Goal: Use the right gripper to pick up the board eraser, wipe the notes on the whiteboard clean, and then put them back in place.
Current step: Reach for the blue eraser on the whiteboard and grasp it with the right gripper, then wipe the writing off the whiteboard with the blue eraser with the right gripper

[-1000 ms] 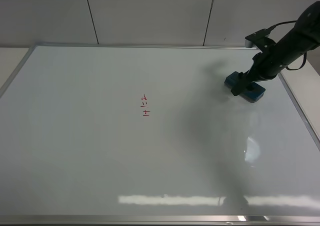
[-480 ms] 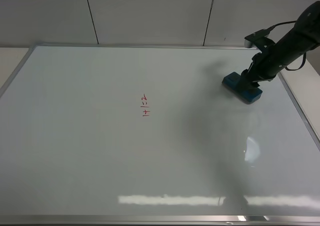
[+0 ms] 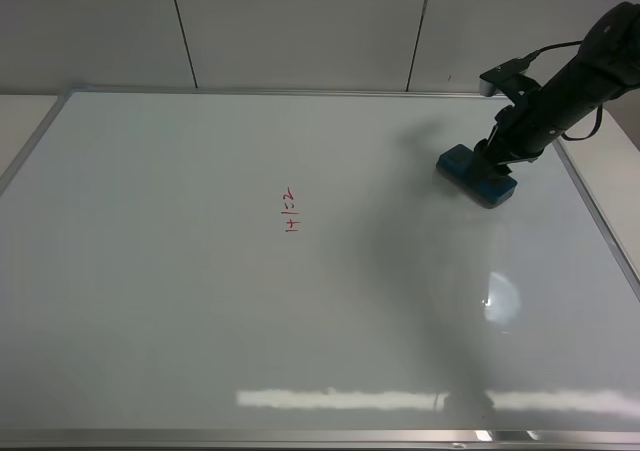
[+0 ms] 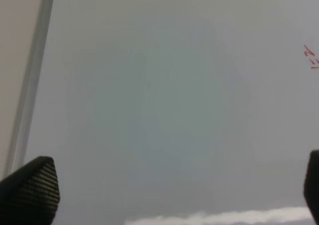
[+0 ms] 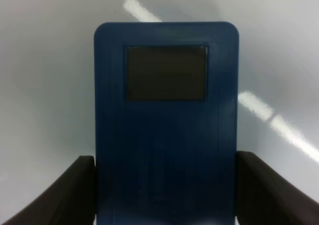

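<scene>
Right gripper (image 3: 497, 154) is clasping the board eraser (image 3: 474, 175) across its width, jaws pressing both long flanks, near the whiteboard's (image 3: 180, 321) far right corner. The notes (image 3: 291, 212) are lying well apart, leftward toward centre. Left gripper (image 4: 169, 190) is hanging with jaws spread, empty.

Glossy whiteboard (image 3: 300, 321) with metal frame, smooth plastic board eraser (image 5: 167, 130)

Behind my spot it's just a plain off-white panelled wall (image 3: 300, 26) with two thin dark vertical seams (image 3: 182, 31), plus a pale beige surface (image 3: 18, 121) peeking out far left.
</scene>
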Available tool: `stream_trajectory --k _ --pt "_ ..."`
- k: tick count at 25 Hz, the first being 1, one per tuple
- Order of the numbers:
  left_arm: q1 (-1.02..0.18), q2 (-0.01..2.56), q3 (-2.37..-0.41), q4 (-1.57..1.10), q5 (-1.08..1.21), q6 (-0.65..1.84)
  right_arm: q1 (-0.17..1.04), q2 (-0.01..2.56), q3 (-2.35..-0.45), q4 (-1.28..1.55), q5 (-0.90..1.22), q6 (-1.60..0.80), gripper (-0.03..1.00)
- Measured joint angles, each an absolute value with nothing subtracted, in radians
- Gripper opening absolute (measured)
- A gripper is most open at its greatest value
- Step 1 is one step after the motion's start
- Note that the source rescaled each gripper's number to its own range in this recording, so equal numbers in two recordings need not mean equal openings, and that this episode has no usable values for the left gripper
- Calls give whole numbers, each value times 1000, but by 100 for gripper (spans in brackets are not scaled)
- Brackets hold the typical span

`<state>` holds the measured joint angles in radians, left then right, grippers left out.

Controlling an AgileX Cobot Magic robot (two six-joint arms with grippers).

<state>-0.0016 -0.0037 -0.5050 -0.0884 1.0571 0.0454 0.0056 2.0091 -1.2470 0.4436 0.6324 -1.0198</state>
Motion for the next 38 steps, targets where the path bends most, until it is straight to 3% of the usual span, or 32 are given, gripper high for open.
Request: stream_trajectory --k 24,29,38 --pt "-2 -4 -505 -88 1057 45 18 1885 -1247 442 703 -890 2" --pt "-2 -4 -505 -88 1057 45 88 1851 -1247 399 735 -709 2" --pt "-2 -4 -505 -88 1057 45 324 1839 -1247 197 761 -262 2"
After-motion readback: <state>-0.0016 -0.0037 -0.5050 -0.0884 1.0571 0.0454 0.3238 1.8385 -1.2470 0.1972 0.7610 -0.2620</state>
